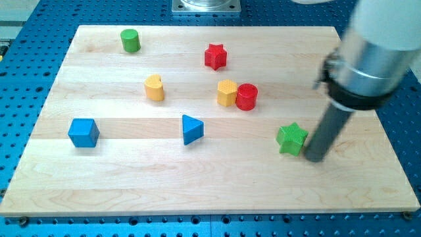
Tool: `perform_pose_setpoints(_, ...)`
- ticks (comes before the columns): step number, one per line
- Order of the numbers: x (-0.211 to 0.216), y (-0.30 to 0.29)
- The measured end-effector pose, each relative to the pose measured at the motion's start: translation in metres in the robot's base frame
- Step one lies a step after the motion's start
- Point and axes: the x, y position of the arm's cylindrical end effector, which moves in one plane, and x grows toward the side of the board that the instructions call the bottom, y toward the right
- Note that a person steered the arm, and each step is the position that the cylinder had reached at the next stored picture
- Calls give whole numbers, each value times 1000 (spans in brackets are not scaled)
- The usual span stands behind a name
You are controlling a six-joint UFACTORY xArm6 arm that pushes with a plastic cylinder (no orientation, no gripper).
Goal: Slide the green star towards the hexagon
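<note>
The green star (291, 138) lies on the wooden board at the view's lower right. The yellow hexagon (227, 93) stands up and to the left of it, near the board's middle, touching a red cylinder (247, 97) on its right side. My tip (314, 158) rests on the board just to the right of the green star, almost touching its right side. The dark rod rises from there to the arm's grey body at the view's upper right.
A red star (215, 56) sits near the top middle. A green cylinder (130, 41) is at the top left. A yellow heart (154, 87), a blue cube (83, 132) and a blue triangle (191, 129) lie left of the middle. The board's edge (210, 212) runs along the bottom.
</note>
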Motion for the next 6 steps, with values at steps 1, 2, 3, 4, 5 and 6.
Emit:
perform_pose_setpoints(1, -52, -16)
perform_pose_setpoints(2, -58, -105)
perform_pose_setpoints(3, -24, -116)
perform_pose_setpoints(4, 5, -151)
perform_pose_setpoints(5, -37, -169)
perform_pose_setpoints(6, -51, -155)
